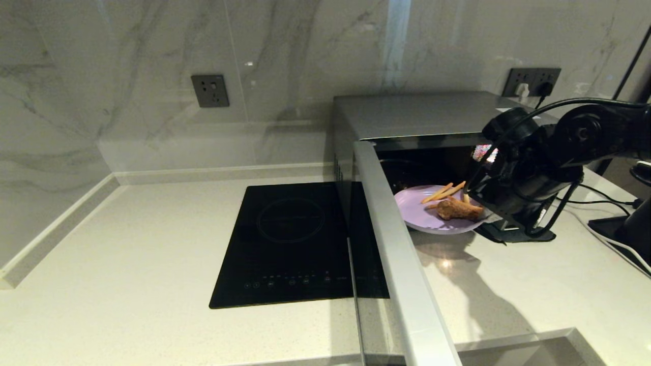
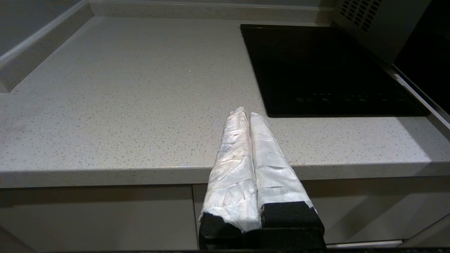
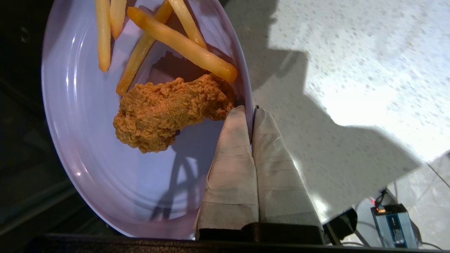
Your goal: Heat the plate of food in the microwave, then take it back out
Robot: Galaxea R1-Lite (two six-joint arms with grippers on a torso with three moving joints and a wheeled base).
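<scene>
The right gripper (image 3: pixel 251 110) pinches the rim of the plate of food (image 1: pixel 414 211), at the plate's 3 o'clock side. The plate hangs half out of the open microwave (image 1: pixel 407 114). The left gripper (image 2: pixel 245 114) waits by the counter edge, fingers pressed together.

I see the round lilac plate of fried chicken and fries (image 1: pixel 424 216) level, half out of the boxy silver-grey microwave (image 1: pixel 407 114), whose dark glass door (image 1: pixel 402 264) stands wide open.
</scene>
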